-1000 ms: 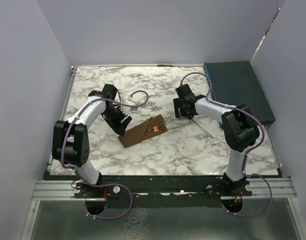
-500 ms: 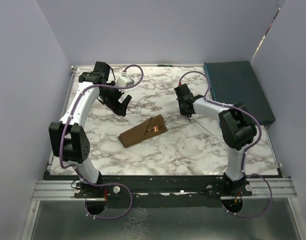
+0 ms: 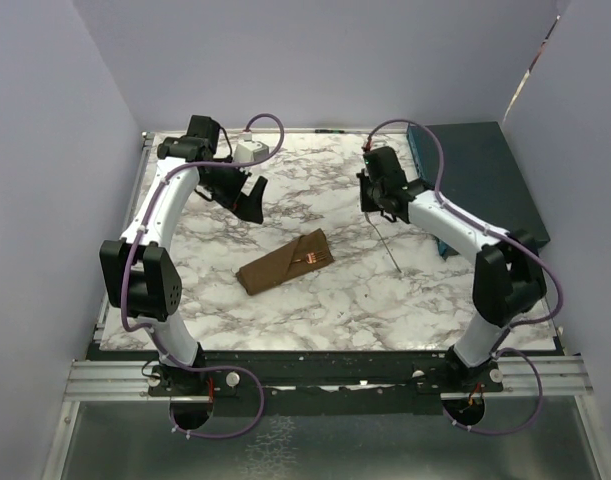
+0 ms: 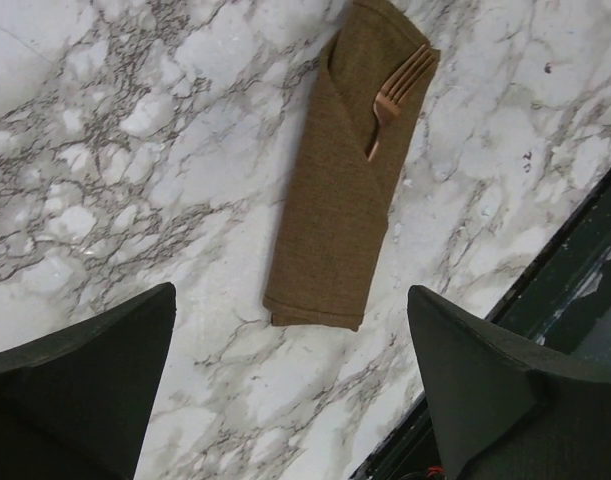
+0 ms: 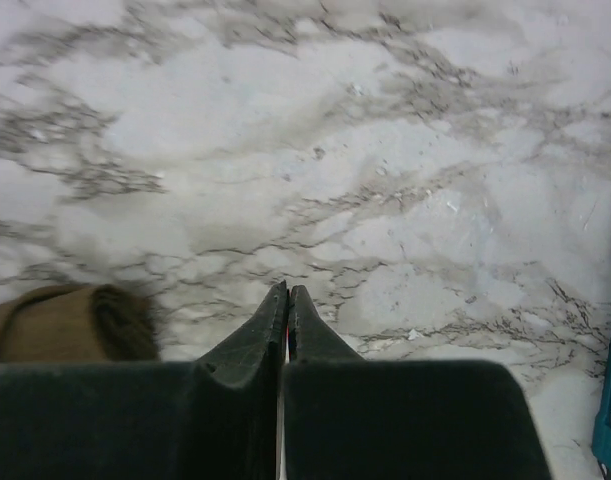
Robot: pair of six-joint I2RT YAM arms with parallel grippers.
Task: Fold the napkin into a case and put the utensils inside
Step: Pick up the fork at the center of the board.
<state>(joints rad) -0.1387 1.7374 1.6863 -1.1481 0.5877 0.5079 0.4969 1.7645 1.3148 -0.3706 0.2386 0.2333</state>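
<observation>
My left gripper [image 3: 253, 203] hangs spread wide; my right gripper [image 5: 287, 300] is pinched on a thin utensil [image 3: 388, 248]. Between them on the marble table [image 3: 185, 290] lies the case [image 4: 337, 190], a narrow brown pouch, with the copper fork [image 4: 395, 92] tines poking out.

White arms [image 3: 167, 208], black joints [image 3: 145, 285] (purple cables [image 3: 269, 124])

Moved: left pincer [image 3: 251, 200], earlier low at left end of case [image 3: 285, 262], now raised over back-left tabletop [image 3: 335, 300], well apart from case, jaws spread wider. Closed: right pincer [image 3: 377, 212], jaws earlier apart, now pressed together, shifted toward back. Thin utensil [image 3: 387, 248], earlier lying farther right on tabletop, now nearer case, upper end at right pincer tips.
</observation>
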